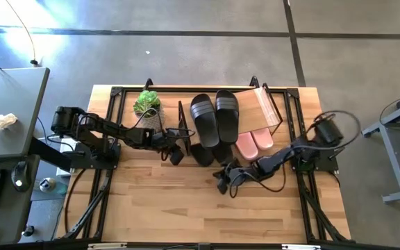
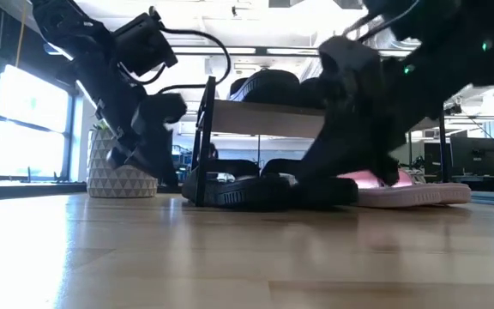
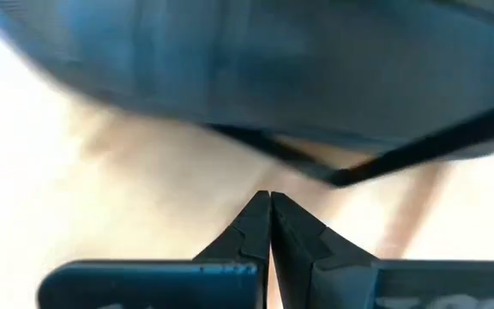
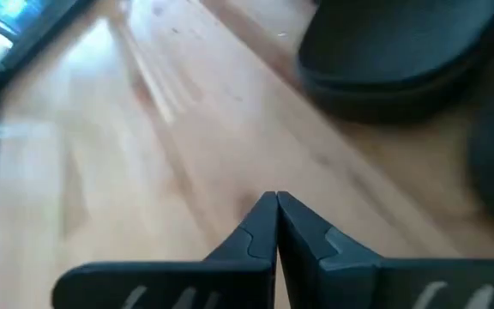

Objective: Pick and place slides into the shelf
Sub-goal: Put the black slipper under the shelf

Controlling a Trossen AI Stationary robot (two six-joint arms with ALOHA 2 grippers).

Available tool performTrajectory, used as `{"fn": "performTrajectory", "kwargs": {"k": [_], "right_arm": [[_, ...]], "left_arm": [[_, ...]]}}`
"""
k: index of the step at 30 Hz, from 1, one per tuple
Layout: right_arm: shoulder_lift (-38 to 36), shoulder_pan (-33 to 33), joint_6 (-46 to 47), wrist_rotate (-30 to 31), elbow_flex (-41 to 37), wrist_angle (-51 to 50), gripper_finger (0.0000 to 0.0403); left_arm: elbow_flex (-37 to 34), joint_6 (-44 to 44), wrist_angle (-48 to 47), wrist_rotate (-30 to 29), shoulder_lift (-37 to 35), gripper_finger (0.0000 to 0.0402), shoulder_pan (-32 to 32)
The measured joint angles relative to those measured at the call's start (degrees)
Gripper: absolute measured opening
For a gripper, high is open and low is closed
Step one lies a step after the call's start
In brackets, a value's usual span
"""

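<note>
While your left gripper (image 1: pixel 176 155) and right gripper (image 1: pixel 222 185) hover with fingers together, black slides (image 1: pixel 214 117) sit atop the shelf (image 1: pixel 269 105), pink slides (image 1: pixel 254 144) beneath on the surface (image 1: pixel 186 208).

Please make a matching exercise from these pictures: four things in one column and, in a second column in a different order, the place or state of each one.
Things:
1. black slides
2. pink slides
3. potted plant
4. left gripper

Places or states:
A. on the table under the shelf's board
B. shut, holding nothing
C. on top of the shelf's board
D. beside the shelf, on the left arm's side

Pairs: 1-C, 2-A, 3-D, 4-B
</note>
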Motion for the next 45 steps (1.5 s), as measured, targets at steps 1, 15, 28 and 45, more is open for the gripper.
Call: {"fn": "performTrajectory", "kwargs": {"k": [1, 15, 28, 45], "right_arm": [[-1.5, 0.3, -0.9, 0.7, 0.0, -3.0, 0.0], [-4.3, 5.8, 5.0, 10.6, 0.0, -13.9, 0.0], [-1.8, 6.0, 13.4, 18.6, 0.0, -19.3, 0.0], [-1.8, 1.1, 13.6, 20.3, 0.0, -21.2, 0.0]], "left_arm": [[0.0, -0.1, -1.2, -1.7, 0.0, 0.0, 0.0], [0.0, -0.2, 1.0, -10.1, 2.9, 0.0, 0.1], [0.0, -1.4, 6.3, -13.2, 6.6, 0.0, 0.1], [0.0, -3.1, 6.5, -16.0, 6.6, 0.0, 0.1]]}}
